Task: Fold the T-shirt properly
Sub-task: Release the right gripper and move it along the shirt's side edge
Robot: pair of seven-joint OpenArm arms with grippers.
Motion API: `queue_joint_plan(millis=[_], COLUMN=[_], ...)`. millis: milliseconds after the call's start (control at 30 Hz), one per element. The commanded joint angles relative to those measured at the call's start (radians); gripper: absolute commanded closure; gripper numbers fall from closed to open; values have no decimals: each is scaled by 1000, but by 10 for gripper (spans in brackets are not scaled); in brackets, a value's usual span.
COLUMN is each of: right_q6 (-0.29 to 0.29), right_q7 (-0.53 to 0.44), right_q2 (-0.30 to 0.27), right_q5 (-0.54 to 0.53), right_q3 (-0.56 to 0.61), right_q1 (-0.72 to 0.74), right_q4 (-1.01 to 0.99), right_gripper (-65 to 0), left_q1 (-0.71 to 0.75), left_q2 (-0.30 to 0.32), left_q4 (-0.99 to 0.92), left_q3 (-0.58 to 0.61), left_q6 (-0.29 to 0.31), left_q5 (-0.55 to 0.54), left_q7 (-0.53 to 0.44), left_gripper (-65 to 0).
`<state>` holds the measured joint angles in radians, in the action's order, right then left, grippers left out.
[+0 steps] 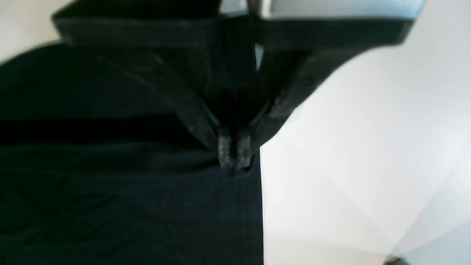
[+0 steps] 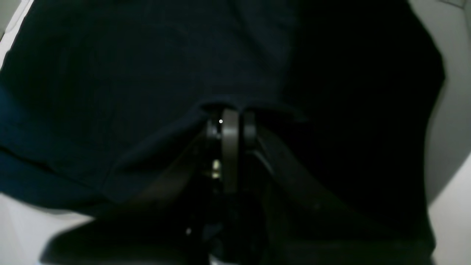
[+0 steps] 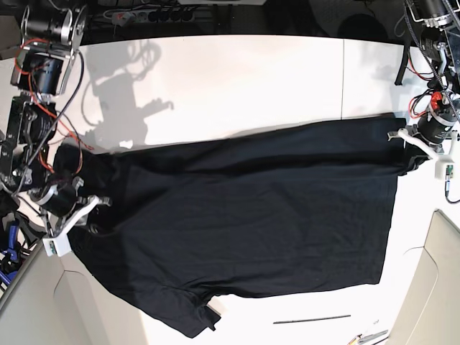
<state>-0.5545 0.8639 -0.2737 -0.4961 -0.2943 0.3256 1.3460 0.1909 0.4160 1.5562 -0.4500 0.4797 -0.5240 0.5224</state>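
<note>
While flat, T-shirt (image 3: pixel 251 215) crosswise

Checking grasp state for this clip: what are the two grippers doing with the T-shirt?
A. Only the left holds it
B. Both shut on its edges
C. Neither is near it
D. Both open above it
B: the left gripper and right gripper are each pinched shut on an edge of the T-shirt.

I'm running this in what looks like a robotics lab: a plain white surface (image 3: pixel 237 79) and bare motors with exposed red wiring (image 3: pixel 32 79) at ten o'clock.
</note>
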Motion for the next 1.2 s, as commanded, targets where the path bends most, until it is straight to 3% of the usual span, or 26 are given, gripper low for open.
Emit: queue_joint_plan(millis=[0, 300, 600, 733, 833, 900, 1067, 1167], right_q6=[-3, -19, -18, -3, 36, 60, 61, 54], right_q7=[-31, -38, -104, -100, -93, -92, -24, -3], right_q2=[-11, -8, -9, -10, -9, -9, -9, -9], right_q5=[-16, -16, 53, 82, 100, 100, 71, 21], right_q3=[-5, 10, 155, 167, 163, 159, 123, 50], right_q1=[38, 67, 61, 58, 40, 20, -35, -76], right_q4=[2, -61, -114, -121, -121, -121, -117, -84], right_gripper=[0, 0, 0, 0, -141, -187, -190, -190], left_q1=[-8, -8, -7, -7, -5, -5, -5, -4], left_q2=[19, 19, 18, 18, 18, 18, 19, 19], left_q4=[12, -14, -34, -34, -34, -34, -33, -33], left_q3=[-5, -5, -3, -3, -3, -3, -3, -3], left_q6=[3, 3, 3, 14, 23, 23, 25, 34], left_q5=[-11, -14, -18, -18, -18, -17, -25, -69], left_q7=[-24, -19, -18, 3, 5, 12, 117, 165], left_gripper=[0, 0, 0, 0, -62, -97, -259, -269])
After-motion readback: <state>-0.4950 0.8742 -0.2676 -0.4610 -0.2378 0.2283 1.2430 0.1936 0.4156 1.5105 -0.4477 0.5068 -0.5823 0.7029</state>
